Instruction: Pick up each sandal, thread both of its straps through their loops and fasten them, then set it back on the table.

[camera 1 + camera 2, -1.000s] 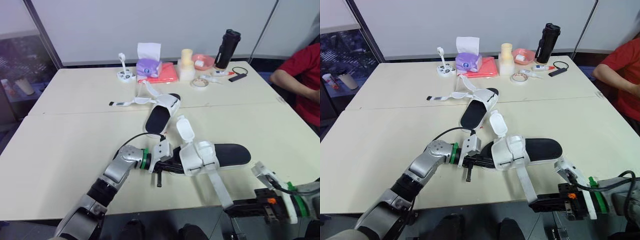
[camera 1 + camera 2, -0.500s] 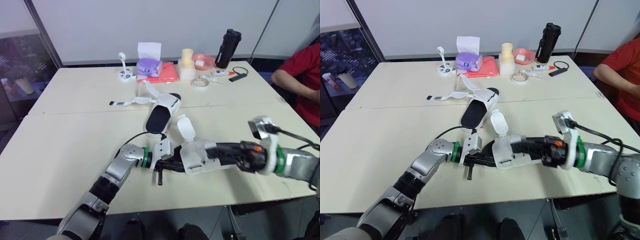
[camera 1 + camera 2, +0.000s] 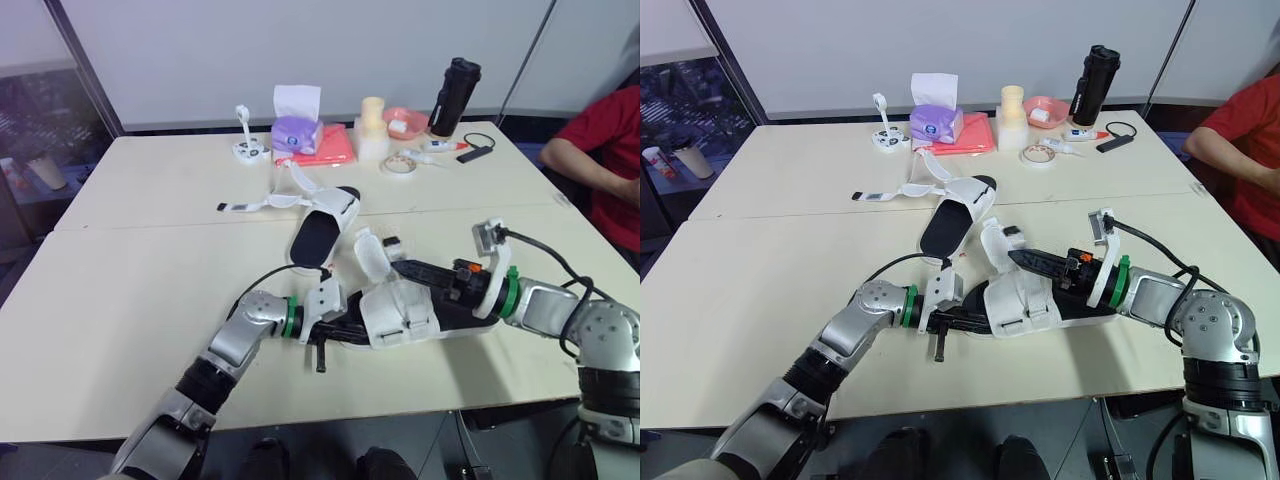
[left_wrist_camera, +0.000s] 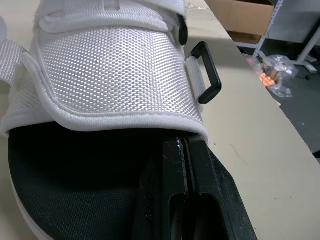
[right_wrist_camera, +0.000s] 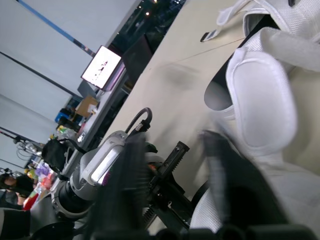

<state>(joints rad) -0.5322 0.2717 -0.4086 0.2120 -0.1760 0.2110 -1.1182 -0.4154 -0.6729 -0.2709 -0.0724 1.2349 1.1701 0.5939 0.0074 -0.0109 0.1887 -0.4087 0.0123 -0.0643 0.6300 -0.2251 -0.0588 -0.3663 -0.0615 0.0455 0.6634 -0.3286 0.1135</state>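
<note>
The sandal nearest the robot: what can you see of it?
The near sandal lies flat on the table, with a black footbed and wide white woven straps. One padded flap stands up unfastened; a black plastic loop sits at its side. The left gripper, fingers shut, rests on the footbed at one end; the right gripper, open, hovers over the straps by the flap.

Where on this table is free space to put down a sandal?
The table is bare left of the far sandal, and right of it, beyond the right gripper. The far edge around the tissue box and black bottle is crowded.
</note>
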